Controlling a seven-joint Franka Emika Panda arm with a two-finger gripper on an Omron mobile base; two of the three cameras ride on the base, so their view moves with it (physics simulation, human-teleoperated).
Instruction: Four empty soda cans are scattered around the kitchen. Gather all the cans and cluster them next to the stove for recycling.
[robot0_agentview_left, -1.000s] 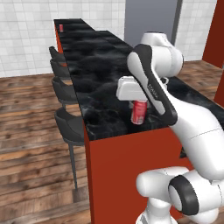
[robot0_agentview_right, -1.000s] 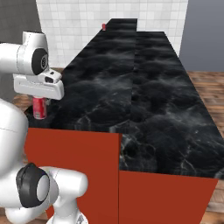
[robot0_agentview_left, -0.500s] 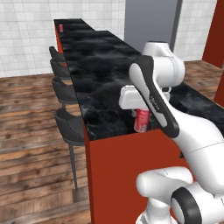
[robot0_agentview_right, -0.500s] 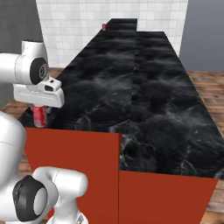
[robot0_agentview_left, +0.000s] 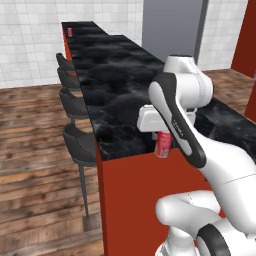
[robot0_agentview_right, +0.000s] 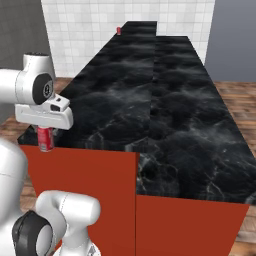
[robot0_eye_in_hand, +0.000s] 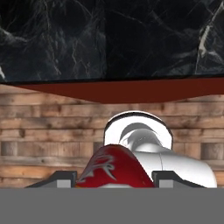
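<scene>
Claw gripping a red soda can at the near end of the black marbled counter.

In the left base view, a row of dark stools (robot0_agentview_left: 80, 142) is standing along the counter (robot0_agentview_left: 107, 95), a second red can (robot0_agentview_left: 70, 32) is sitting far off at its back end, and to the right the gripper (robot0_agentview_left: 161, 134) is hanging over the near edge, its jaws closing on the red soda can (robot0_agentview_left: 163, 145), which is sticking out beneath it. In the hand view the can (robot0_eye_in_hand: 114, 170) is sitting between the two fingertips (robot0_eye_in_hand: 63, 179), with wood floor (robot0_eye_in_hand: 48, 131) lying behind it.
</scene>
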